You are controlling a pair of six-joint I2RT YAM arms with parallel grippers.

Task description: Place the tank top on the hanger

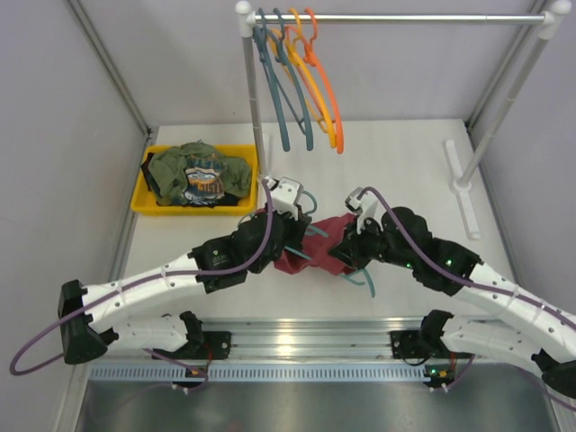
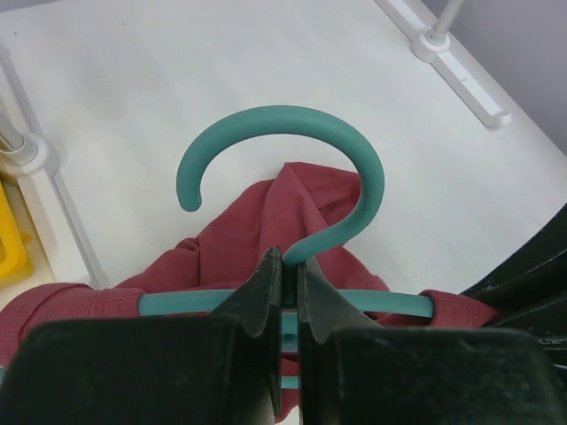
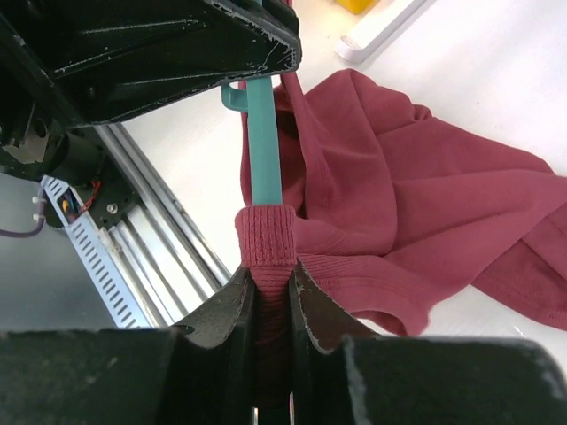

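**Both arms at the hanger, seen from above and from each wrist.** I am gripping the neck of the teal hanger (image 2: 359, 168), just under its hook, with the left end effector (image 2: 285, 266). Its fingers are pressing almost together on the plastic. The right end effector (image 3: 270, 285) is pinching a ribbed edge of the maroon tank top (image 3: 399, 204) where the fabric is wrapping around one hanger arm. Its fingers are nearly closed on the cloth. I cannot tell whether the plastic arm is also lying between them.

Taking the yellow bin (image 1: 142, 202) as the landmark, the tank top is hanging bunched above the worktop (image 1: 405, 162) to the right of the bin and nearer the arm bases. The hanger is threading through it there. An olive garment (image 1: 193, 171) is sitting inside the bin. Spare hangers (image 1: 301, 85) are hanging beyond the bin, to its right.
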